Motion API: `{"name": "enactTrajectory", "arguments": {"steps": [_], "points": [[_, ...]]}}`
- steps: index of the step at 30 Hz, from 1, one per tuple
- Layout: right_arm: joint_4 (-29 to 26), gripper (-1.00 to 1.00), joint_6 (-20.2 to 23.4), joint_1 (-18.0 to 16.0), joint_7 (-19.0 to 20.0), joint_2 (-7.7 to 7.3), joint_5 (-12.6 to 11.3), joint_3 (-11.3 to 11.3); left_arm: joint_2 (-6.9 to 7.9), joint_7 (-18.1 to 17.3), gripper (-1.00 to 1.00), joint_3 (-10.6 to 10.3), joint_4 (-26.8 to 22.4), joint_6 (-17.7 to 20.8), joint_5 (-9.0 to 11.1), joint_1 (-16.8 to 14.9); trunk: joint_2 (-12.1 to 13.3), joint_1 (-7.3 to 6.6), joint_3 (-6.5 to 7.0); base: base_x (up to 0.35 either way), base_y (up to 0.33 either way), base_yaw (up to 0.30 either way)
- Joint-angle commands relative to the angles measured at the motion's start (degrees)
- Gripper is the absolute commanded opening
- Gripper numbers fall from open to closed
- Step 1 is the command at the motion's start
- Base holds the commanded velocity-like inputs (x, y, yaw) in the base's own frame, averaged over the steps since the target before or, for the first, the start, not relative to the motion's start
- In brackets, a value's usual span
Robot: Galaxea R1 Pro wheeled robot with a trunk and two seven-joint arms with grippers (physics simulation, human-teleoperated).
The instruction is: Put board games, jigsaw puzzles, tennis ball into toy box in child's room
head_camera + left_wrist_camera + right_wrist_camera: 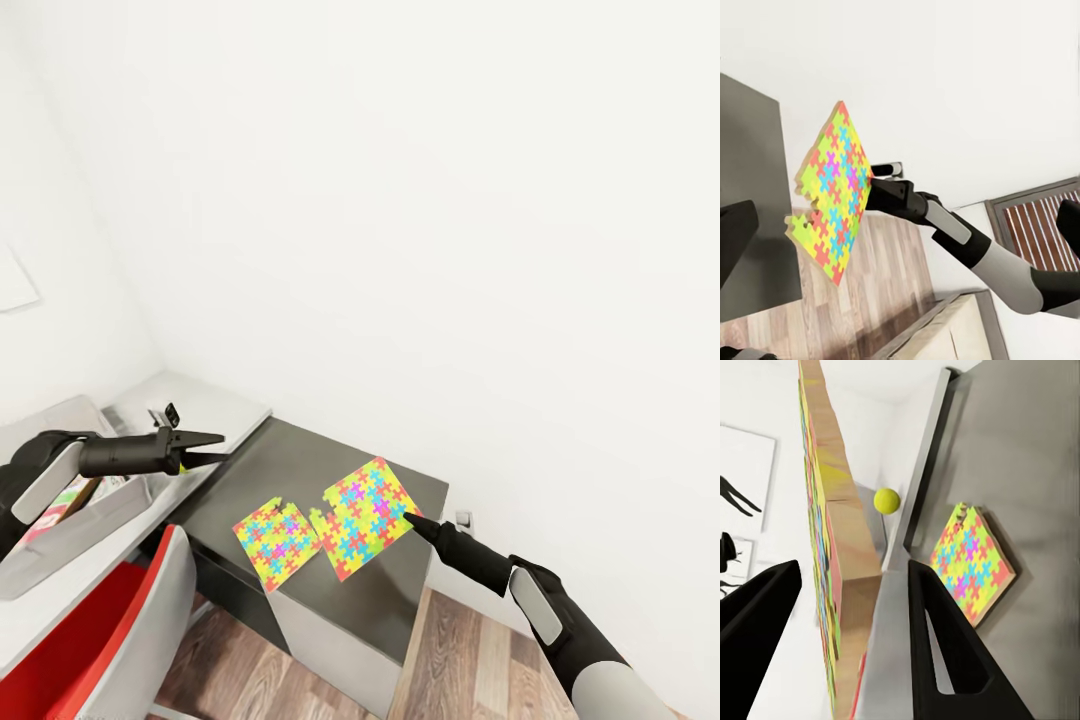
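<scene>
Partly visible at the head view's left edge, the toy box sits on the white worktop with a printed board game inside. One jigsaw puzzle is held above the dark side unit: the right gripper has its fingers clamped on the raised puzzle; the other puzzle lies flat on the unit. The left gripper hovers nearby, fingers apart.

2 bright jigsaw puzzles, 1 tilted

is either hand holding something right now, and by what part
The right hand grips the larger jigsaw puzzle by its edge, fingers either side and the sheet lifted. The left hand holds nothing.
</scene>
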Motion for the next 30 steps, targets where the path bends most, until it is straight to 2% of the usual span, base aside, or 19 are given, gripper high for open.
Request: {"name": "enactTrajectory", "arguments": {"steps": [1,5,9,14,20,30], "points": [[-0.01,-1.00,0.38,-0.03,-0.03,-0.04,-0.43,0.10,0.05,-0.17,1.00,-0.16,0.05,0.33,0.20,-0.11,-0.12,0.04,-0.03,0.000,0.000,0.140],[-0.03,-1.00,0.38,-0.01,0.22,-0.10,-0.48,-0.25,0.05,-0.18,1.00,-0.09,0.05,0.33,0.24,-0.11,-0.12,0.04,0.30,0.000,0.000,0.160],[-0.05,-1.00,0.38,0.06,1.23,-0.05,-0.44,-2.26,0.05,-0.18,1.00,0.02,0.05,0.33,0.31,-0.11,-0.12,0.04,0.37,-0.002,0.000,0.056],[-0.05,-1.00,0.38,0.06,1.21,-0.04,-0.36,-2.35,0.13,-0.18,1.00,0.09,0.11,0.33,0.46,-0.11,-0.12,0.04,0.37,-0.088,0.000,0.002],[-0.05,-1.00,0.34,0.06,1.20,-0.04,-0.35,-2.36,1.17,-0.81,1.00,0.20,0.14,0.33,0.37,-0.11,-0.12,0.04,0.38,-0.018,0.000,0.028],[-0.05,-1.00,0.37,0.06,1.20,-0.05,-0.35,-2.36,1.36,-2.92,1.00,0.54,0.14,0.33,0.30,-0.11,-0.12,0.04,0.72,-0.098,0.037,0.233]]}}
